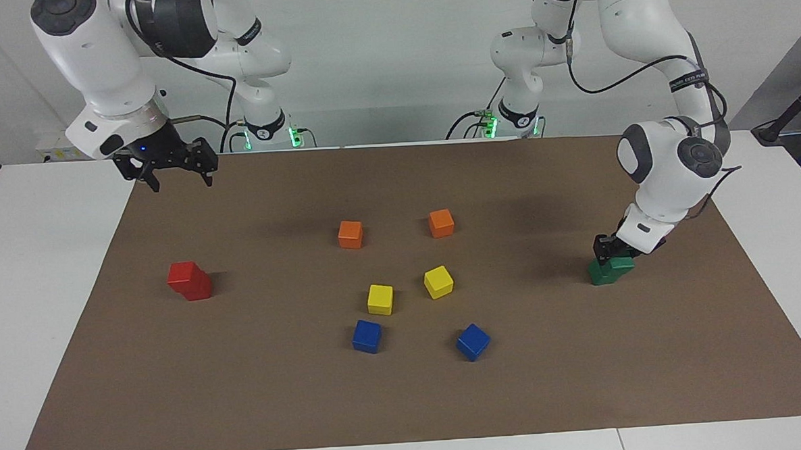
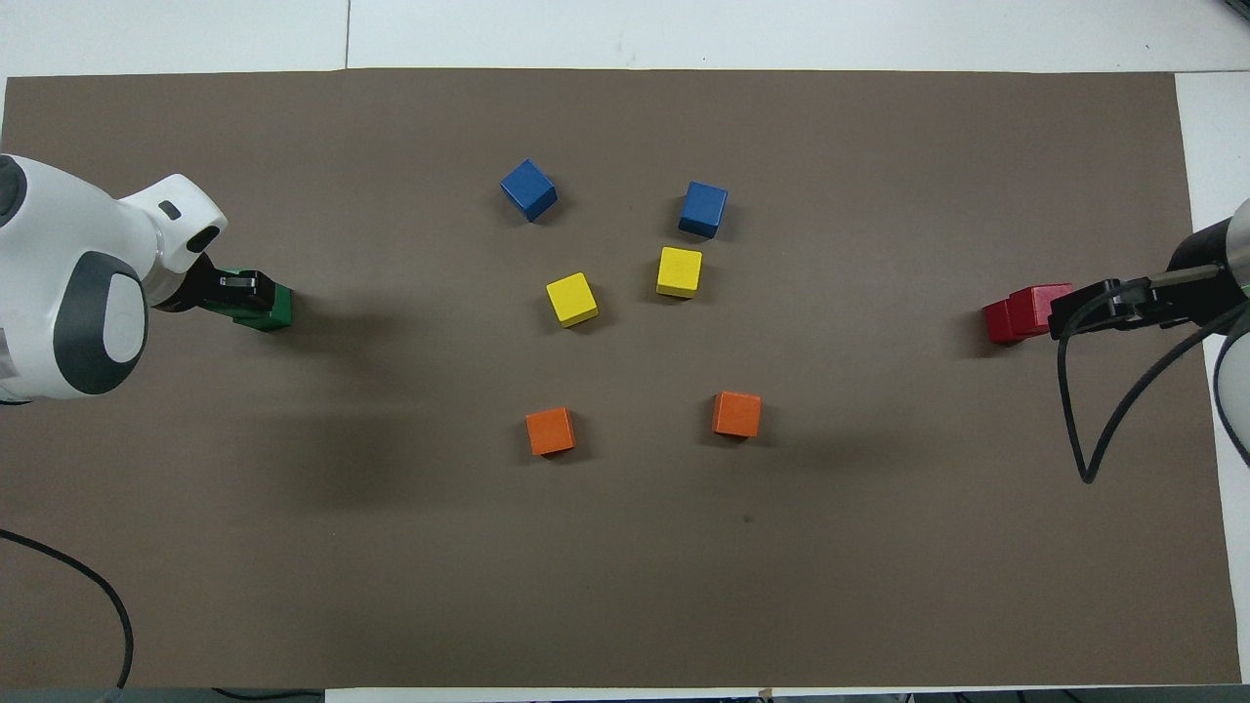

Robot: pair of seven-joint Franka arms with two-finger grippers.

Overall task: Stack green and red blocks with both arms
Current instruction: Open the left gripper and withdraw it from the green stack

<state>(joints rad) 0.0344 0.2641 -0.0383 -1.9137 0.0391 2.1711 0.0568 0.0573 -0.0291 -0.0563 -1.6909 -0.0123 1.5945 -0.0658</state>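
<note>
While the right gripper [image 1: 175, 175] waits raised, fingers apart, above the stacked red blocks [image 1: 190, 281], the left gripper [image 1: 610, 251] sits on the green blocks [image 1: 610, 270], fingers' state untellable, likely seating or releasing the upper cube.

red blocks [image 1: 189, 280]: smooth, slight sheen | mat [image 1: 408, 400]: matt brown, paper-like | arm shells [image 1: 668, 173]: glossy white plastic
</note>
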